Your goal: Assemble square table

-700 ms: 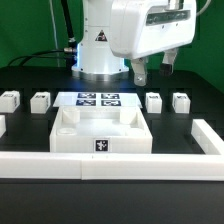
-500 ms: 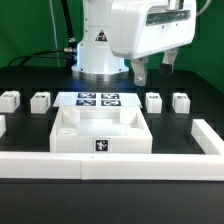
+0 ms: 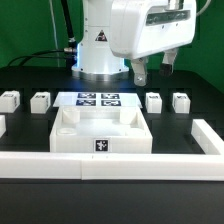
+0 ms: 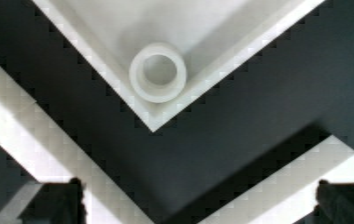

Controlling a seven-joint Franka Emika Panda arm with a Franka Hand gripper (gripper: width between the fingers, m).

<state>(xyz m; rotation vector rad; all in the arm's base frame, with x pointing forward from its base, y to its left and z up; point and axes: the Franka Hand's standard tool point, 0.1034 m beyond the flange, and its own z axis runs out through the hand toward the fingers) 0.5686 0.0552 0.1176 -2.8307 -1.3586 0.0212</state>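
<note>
Smooth white plastic set against a matt black desk (image 3: 25, 125).
The square table slab (image 3: 75, 143) and legs (image 3: 41, 100) are seen in smooth, faintly sheened white plastic; a glossy white shell is shown on the arm (image 3: 150, 30).

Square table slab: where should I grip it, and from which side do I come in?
Probably the raised rim of the square table slab, from above, jaws straddling the wall, one inside and one outside. The slab lies flat and looks too wide to span, while the rim is a thin upright wall.
</note>
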